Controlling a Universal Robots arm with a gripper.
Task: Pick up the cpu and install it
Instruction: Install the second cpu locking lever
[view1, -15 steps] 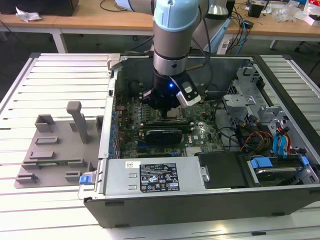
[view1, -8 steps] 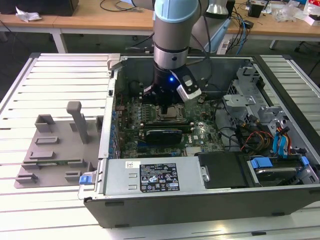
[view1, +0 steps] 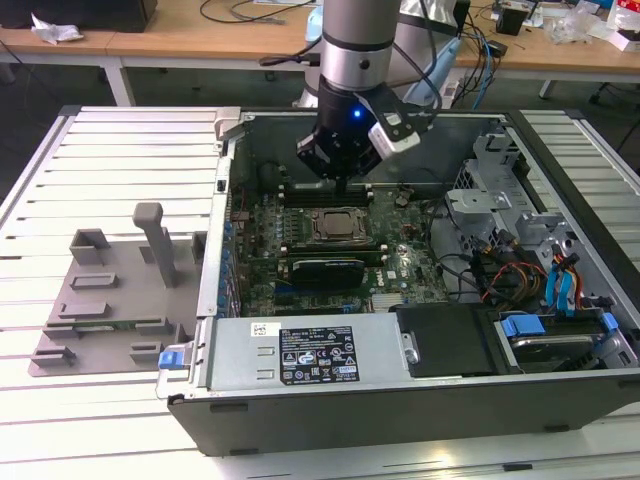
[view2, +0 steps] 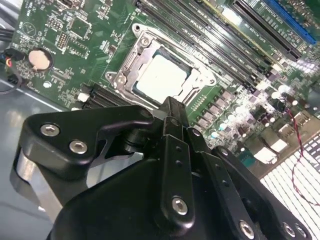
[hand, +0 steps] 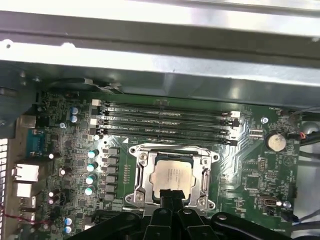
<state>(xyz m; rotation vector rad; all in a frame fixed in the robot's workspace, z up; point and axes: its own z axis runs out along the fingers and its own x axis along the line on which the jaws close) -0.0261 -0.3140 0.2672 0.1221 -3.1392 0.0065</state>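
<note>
1. Right now, you are looking at the gripper hanging inside the open computer case, just above the motherboard and close behind the socket as the exterior view shows it.
2. You are seeing its fingers drawn together into one narrow dark tip in the second wrist view, with nothing between them; it is carrying no chip.
3. You are finding the cpu already lying flat inside the socket frame, its pale metal top facing up and its edges sitting square with the frame in both wrist views.
4. In the second wrist view the cpu is lying just beyond the fingertip, apart from it rather than touching, as far as you can tell.
5. You are judging the pick-up and placement as done: the chip is sitting in its seat and the gripper is free of it.
6. You cannot tell whether the socket's bracket is latched, so the locking part may be remaining.
7. The grey fixture plate with upright posts is standing outside the case on the exterior view's left, holding no chip.
</note>
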